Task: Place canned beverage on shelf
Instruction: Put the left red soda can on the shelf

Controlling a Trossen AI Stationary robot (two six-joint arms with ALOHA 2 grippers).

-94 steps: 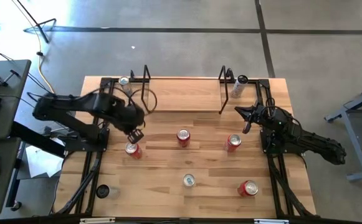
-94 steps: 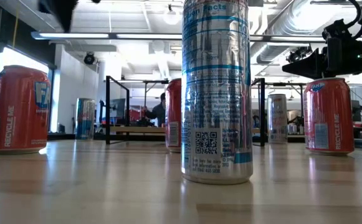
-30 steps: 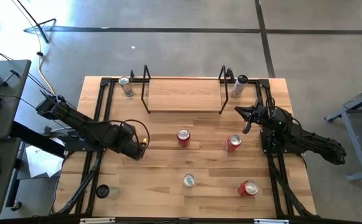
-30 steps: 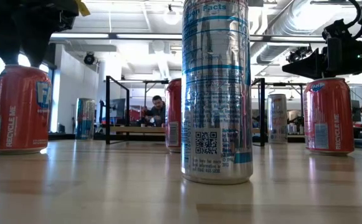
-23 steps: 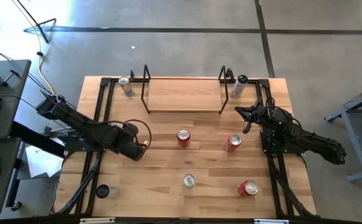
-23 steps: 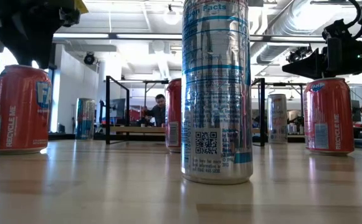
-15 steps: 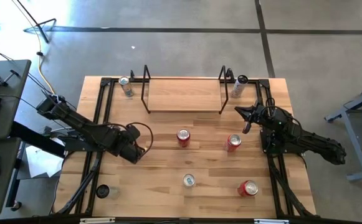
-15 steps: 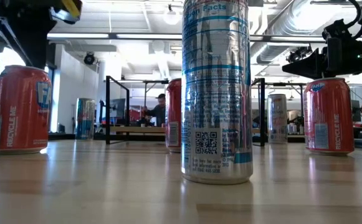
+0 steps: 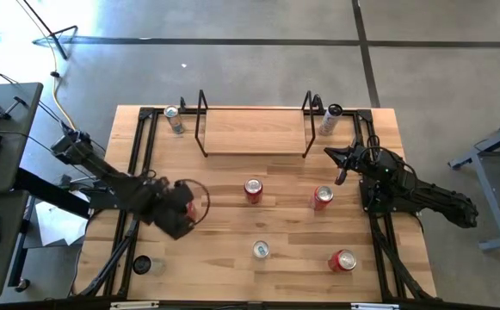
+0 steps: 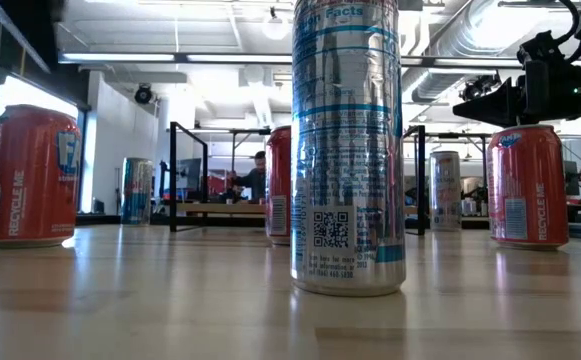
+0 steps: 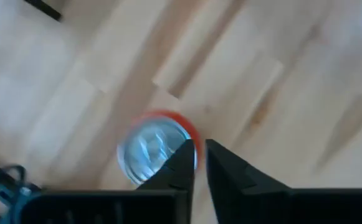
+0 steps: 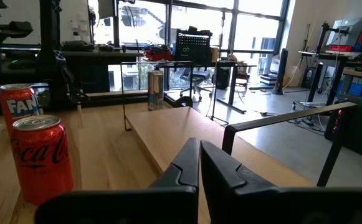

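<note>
My left gripper (image 11: 199, 148) — clenched, seemingly empty: the upright red aluminium can (image 11: 148, 148) stands beside its fingers, not between. Right gripper (image 12: 199, 155) — clenched, idle.

Shelf (image 9: 254, 132) board bare between wire uprights — red cans (image 9: 253, 190) dotting table (image 9: 224, 224) before it

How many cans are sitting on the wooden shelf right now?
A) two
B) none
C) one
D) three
B: seen from above, the shelf board is bare; the silver can and the white can stand on the table just outside its wire ends.
</note>
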